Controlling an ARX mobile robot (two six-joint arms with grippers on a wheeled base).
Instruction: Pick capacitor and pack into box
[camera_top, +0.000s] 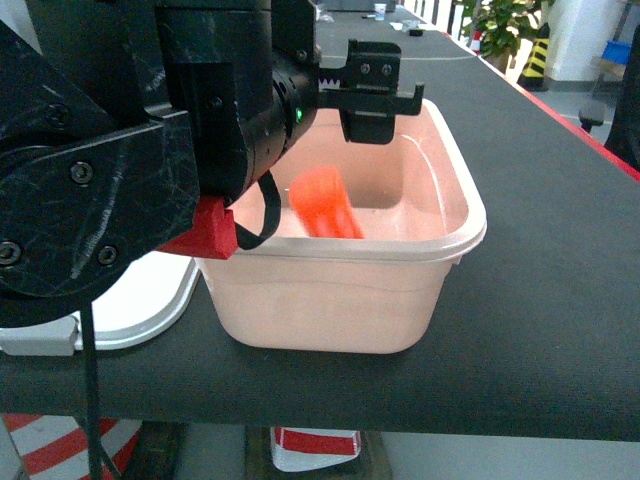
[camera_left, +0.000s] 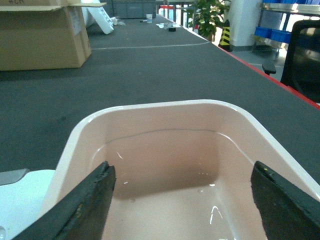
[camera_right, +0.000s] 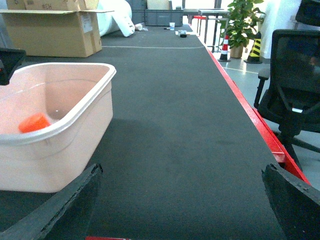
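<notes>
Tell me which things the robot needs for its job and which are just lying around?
Needed: the pink box, the orange capacitor inside it, the white lid beside it, the left gripper above it.

Just lying around: cardboard carton, potted plant, black chair.

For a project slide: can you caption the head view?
Left gripper open above the pale pink plastic tub, an orange cylindrical capacitor inside it.
</notes>
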